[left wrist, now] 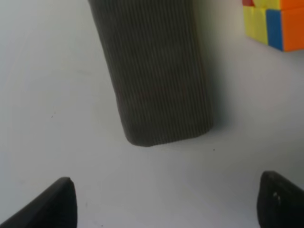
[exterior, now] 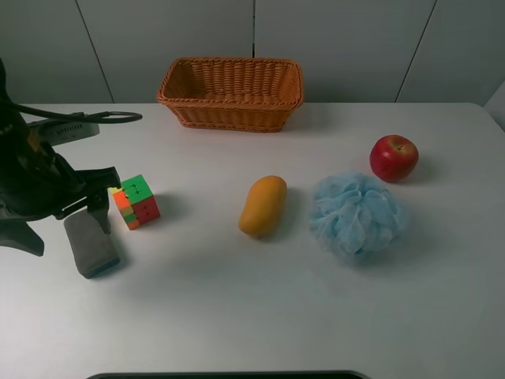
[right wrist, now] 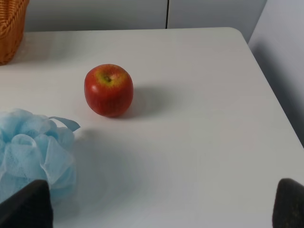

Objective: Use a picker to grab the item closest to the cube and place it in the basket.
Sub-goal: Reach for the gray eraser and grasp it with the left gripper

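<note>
A multicoloured cube (exterior: 136, 201) sits at the left of the white table; a corner of it shows in the left wrist view (left wrist: 275, 23). A grey ribbed oblong block (exterior: 91, 245) lies flat just beside it, nearer the front, and is the item closest to the cube. It fills the upper middle of the left wrist view (left wrist: 152, 71). My left gripper (exterior: 88, 209) is open and empty, hovering over the block's far end with its fingers (left wrist: 52, 204) spread wide. A wicker basket (exterior: 229, 61) stands at the back centre. My right gripper (right wrist: 156, 209) is open and empty, out of the high view.
An orange mango (exterior: 263, 205) lies mid-table. A blue bath pouf (exterior: 357, 215) sits to its right, also in the right wrist view (right wrist: 33, 152). A red apple (exterior: 394, 156) stands behind it (right wrist: 108, 90). The table's right edge (right wrist: 270, 80) is close.
</note>
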Motion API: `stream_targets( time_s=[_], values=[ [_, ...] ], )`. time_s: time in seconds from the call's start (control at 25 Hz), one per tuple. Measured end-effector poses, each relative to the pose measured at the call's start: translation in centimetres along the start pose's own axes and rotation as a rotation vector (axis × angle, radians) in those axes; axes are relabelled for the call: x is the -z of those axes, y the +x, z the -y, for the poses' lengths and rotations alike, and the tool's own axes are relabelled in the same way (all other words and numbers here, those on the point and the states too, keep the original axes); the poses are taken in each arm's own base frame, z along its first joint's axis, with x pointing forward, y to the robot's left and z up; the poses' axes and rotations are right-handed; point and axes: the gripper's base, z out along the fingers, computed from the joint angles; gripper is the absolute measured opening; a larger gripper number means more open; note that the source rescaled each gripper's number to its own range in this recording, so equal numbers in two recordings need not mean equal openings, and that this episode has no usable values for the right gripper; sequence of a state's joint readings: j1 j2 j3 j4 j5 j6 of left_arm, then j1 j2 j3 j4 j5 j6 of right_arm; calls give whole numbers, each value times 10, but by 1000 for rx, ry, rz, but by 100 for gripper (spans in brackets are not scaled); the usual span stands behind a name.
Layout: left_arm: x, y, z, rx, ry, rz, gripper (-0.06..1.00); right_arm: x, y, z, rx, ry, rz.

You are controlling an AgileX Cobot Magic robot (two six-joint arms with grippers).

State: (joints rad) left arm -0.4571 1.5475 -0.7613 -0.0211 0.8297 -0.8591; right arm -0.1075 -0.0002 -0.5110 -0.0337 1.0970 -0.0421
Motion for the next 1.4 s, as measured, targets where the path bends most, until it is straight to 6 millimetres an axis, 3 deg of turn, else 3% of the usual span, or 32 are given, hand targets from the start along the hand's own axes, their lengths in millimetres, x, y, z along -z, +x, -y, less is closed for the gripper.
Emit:
stream_targets(
  time_s=[0.32, 0.88, 1.16, 1.4],
  values=[
    [-23, 8, -10, 14, 59, 46, 96, 0, 0, 0, 0, 0, 0],
    [-25, 3, -14, 99, 39, 111, 96, 0, 0, 0, 0, 0, 0],
    [-38, 10, -22, 173, 78, 130, 96, 0, 0, 0, 0, 0, 0],
    [-41, 5, -27, 210, 80, 137, 96, 0, 0, 0, 0, 0, 0]
  ],
)
